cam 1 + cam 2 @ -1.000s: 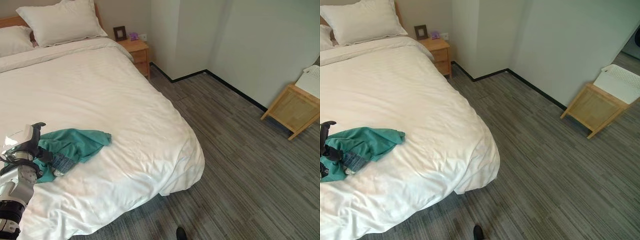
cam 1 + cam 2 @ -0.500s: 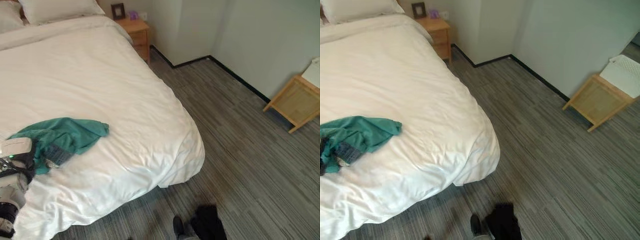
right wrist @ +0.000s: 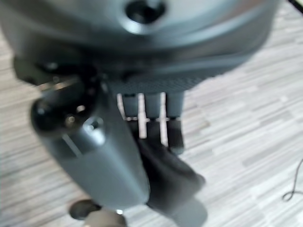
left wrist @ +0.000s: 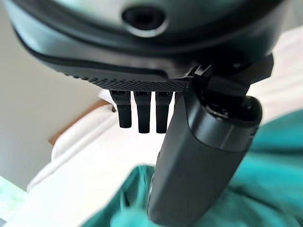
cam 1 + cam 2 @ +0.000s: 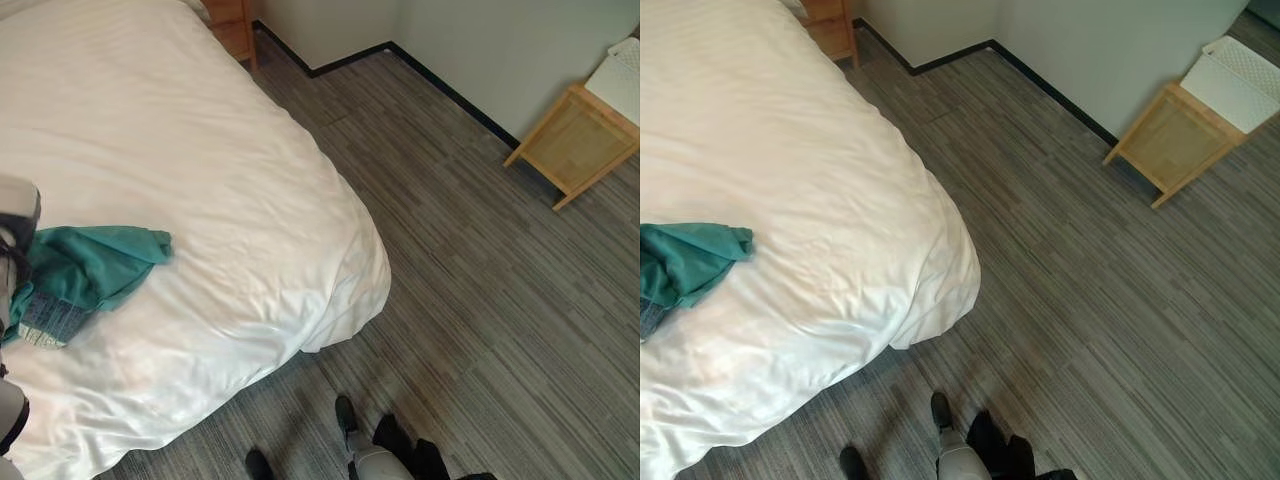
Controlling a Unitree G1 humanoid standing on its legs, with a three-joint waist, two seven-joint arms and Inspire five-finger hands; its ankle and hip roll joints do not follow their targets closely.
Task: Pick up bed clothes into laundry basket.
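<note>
**Reaching for teal clothes on the bed**

Lying crumpled on the white bed (image 5: 200, 150), near its left side as the robot sees it, is a teal garment (image 5: 90, 265) with a patch of blue denim-like cloth (image 5: 50, 320) at its near edge. The left hand (image 5: 15, 225) shows at the left border of the left eye view, just beside the teal garment. In the left wrist view the left hand (image 4: 199, 156) hangs over the teal cloth with its fingers (image 4: 142, 113) pointing straight out and its thumb extended, released and holding nothing.

The right hand (image 3: 118, 156) shows in the right wrist view above the striped grey floor (image 5: 480, 300). Its fingers (image 3: 156, 118) are nearly closed, and it holds a dark cloth item.

Across the floor, well apart from the bed, a white laundry basket (image 5: 1235, 80) sits on a low wooden stand (image 5: 1175, 140) against the wall. A wooden nightstand (image 5: 232, 25) stands beside the bed's far corner.
</note>
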